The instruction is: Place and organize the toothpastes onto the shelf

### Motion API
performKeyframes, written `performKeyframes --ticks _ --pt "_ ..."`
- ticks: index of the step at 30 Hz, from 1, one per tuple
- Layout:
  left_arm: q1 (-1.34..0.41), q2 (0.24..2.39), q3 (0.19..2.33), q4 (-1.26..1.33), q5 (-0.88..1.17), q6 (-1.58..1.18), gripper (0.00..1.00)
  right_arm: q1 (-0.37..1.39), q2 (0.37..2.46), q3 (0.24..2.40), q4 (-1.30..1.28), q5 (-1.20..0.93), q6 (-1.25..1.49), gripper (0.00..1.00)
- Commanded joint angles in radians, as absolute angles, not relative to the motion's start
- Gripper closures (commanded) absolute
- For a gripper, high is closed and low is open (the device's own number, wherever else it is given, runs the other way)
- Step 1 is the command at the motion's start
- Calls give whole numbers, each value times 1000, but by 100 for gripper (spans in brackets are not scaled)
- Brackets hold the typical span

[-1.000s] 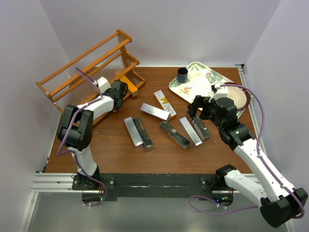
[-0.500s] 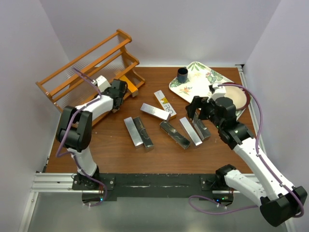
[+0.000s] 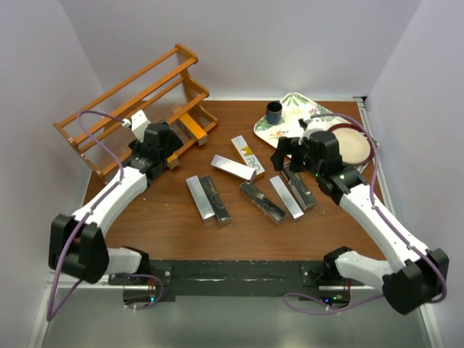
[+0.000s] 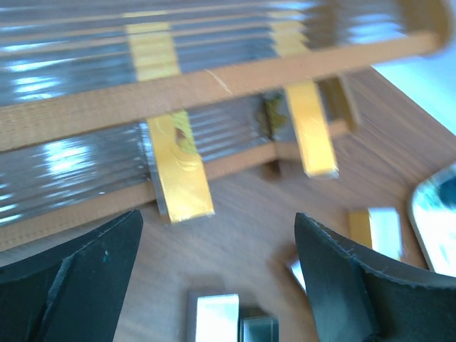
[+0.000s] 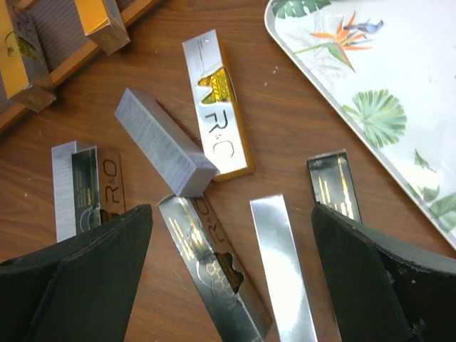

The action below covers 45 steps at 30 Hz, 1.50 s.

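Toothpastes [image 3: 233, 167] scattered on brown wooden table [image 3: 163, 221], shelf [image 3: 127, 98] back left, pale walls [image 3: 290, 43], both jaws spread wide

your work surface is a dark brown wood-grain table [image 3: 167, 225], boxed in by plain pale panels: back wall [image 3: 290, 43], left wall [image 3: 32, 101], right wall [image 3: 428, 80]. an aluminium rail [image 3: 72, 274] runs along its near edge. grey floor [image 3: 217, 326] lies below. lighting even, shadows soft.

Orange-brown shelf [image 4: 214, 82], silver, gold, black toothpastes [image 5: 217, 107], floral white tray [image 5: 399, 64]
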<state>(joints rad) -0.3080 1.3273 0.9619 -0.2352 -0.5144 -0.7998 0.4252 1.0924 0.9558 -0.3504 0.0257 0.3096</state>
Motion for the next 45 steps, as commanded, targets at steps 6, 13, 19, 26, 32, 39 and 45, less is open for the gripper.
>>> performKeyframes --ticks 6,13,19,26,32,39,45 --pt "-314 956 865 -192 -189 -399 2 426 1431 1267 -471 -8 215 1" --pt "-314 700 664 -40 -34 -189 0 433 1682 1495 -528 -17 196 1" --pt "-314 626 578 -15 46 -172 0 485 1951 1737 -624 20 149 1" --pt "-322 626 569 12 91 -161 0 509 2218 1985 -709 52 140 2" --pt "-333 627 563 11 95 -152 1 532 2365 2108 -715 55 141 5" --pt "-344 629 560 12 104 -149 1 540 2404 2093 -700 87 147 15" --pt "-345 624 555 15 110 -147 2 540 2356 2025 -660 110 144 42"
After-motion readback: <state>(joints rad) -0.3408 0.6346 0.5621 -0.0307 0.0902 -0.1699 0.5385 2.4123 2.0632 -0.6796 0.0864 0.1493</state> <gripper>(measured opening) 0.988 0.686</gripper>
